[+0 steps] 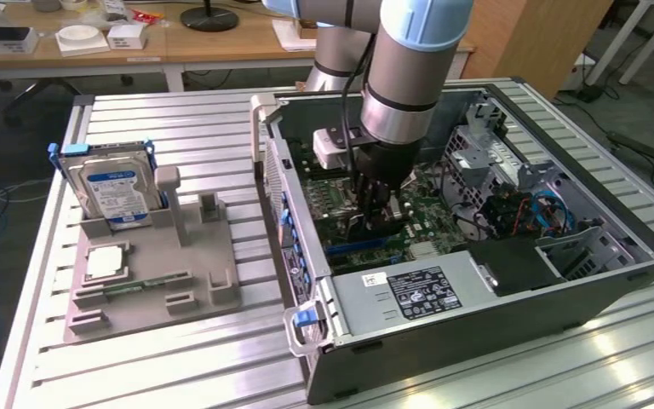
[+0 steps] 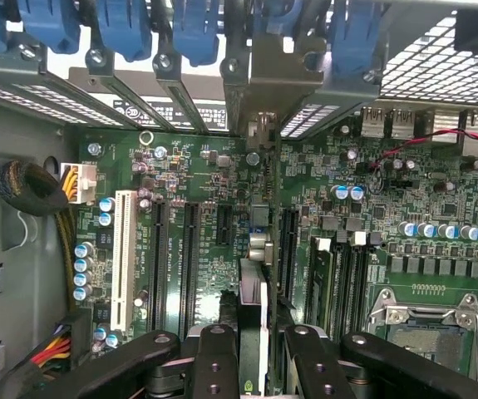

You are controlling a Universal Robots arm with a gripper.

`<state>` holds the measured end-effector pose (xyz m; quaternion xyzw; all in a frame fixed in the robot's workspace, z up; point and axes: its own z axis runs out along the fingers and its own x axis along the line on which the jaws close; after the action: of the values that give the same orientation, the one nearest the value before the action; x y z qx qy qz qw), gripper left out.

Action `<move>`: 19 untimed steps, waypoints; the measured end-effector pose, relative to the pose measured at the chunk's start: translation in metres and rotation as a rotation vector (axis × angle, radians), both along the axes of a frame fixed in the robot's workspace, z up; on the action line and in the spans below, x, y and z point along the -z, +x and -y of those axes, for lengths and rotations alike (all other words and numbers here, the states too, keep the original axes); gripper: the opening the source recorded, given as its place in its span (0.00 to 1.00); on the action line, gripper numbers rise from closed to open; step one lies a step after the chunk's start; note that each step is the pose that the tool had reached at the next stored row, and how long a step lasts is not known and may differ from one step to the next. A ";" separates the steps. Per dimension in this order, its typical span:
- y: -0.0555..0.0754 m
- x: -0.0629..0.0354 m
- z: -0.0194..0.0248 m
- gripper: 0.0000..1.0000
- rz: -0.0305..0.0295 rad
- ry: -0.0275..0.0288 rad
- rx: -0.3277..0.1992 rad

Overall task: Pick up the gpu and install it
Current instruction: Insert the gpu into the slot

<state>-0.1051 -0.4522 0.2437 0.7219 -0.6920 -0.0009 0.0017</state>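
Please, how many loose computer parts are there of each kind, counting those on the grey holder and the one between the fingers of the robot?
hard drive: 1
processor chip: 1
RAM stick: 1
gpu: 1
Total: 4

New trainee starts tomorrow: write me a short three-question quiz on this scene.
1. True or false: the gripper holds the gpu inside the computer case.
2. What stands upright in the grey fixture? A) hard drive B) fan C) screwdriver
3. Fill in: the hard drive's label is ____.
Key: 1 true; 2 A; 3 blue.
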 end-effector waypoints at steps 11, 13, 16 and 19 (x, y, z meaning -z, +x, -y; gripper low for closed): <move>-0.001 0.0000 0.0000 0.27 0.0024 0.0000 0.000; -0.001 0.0000 0.0000 0.27 0.0034 0.0001 0.000; -0.001 0.0001 0.0000 0.27 0.0073 0.0001 0.000; -0.001 0.0000 0.0000 0.27 0.0073 0.0000 0.000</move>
<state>-0.1064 -0.4522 0.2437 0.7219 -0.6920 0.0017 -0.0008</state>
